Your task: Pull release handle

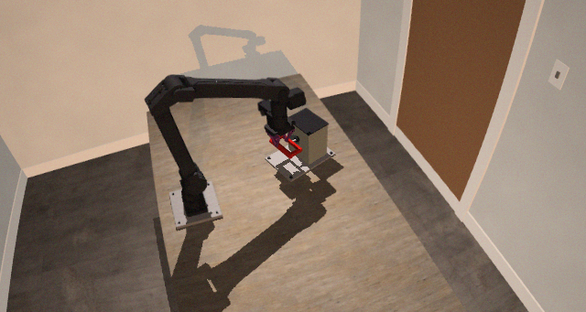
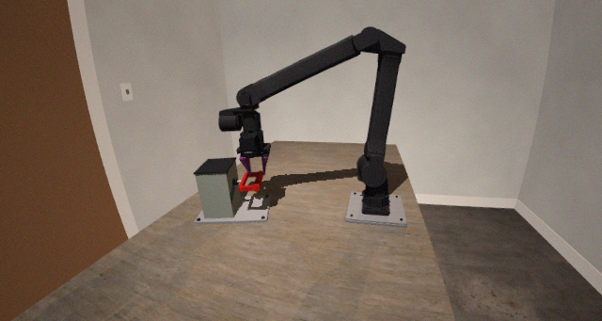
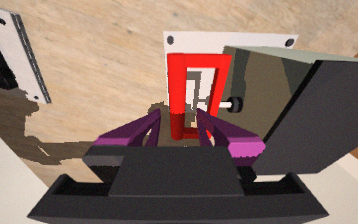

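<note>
The red release handle (image 1: 294, 145) (image 2: 250, 182) (image 3: 177, 85) is a rectangular loop on a thin rod, sticking out of the side of a grey box (image 1: 316, 143) (image 2: 213, 194) (image 3: 260, 95) with a black top. My gripper (image 1: 281, 140) (image 2: 254, 170) (image 3: 178, 112) comes down on it from above. Its purple fingers stand half open and straddle the loop's outer bar, one finger outside the loop and one inside it. In the wrist view a small gap shows on each side of the bar. The box and the handle stand on a pale base plate (image 1: 276, 160) (image 2: 256, 214) (image 3: 190, 39).
The arm's own mounting plate (image 1: 208, 198) (image 2: 376, 215) (image 3: 15, 50) is bolted to the wooden table to the side of the box. Walls and a brown door stand beyond the table's edges.
</note>
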Controlling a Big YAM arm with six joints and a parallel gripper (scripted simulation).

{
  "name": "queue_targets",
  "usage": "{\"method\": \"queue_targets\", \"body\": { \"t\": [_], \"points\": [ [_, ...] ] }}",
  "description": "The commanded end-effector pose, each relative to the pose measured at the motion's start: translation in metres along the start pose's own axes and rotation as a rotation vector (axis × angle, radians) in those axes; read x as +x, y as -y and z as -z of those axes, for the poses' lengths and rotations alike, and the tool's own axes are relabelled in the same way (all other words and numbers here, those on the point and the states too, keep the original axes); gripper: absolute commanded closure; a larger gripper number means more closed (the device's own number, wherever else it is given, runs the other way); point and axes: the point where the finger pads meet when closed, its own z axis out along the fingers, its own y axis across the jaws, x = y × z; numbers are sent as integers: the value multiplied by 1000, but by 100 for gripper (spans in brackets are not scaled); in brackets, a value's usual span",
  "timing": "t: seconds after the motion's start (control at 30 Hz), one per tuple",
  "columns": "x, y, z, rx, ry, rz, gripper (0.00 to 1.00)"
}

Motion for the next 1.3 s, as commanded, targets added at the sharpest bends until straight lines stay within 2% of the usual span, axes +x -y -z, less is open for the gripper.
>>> {"method": "queue_targets", "body": {
  "t": [0.0, 1.27],
  "points": [
    [2, 23, 22, 64, -6, 9, 53],
    [3, 24, 18, 64, -6, 9, 53]
  ]
}}
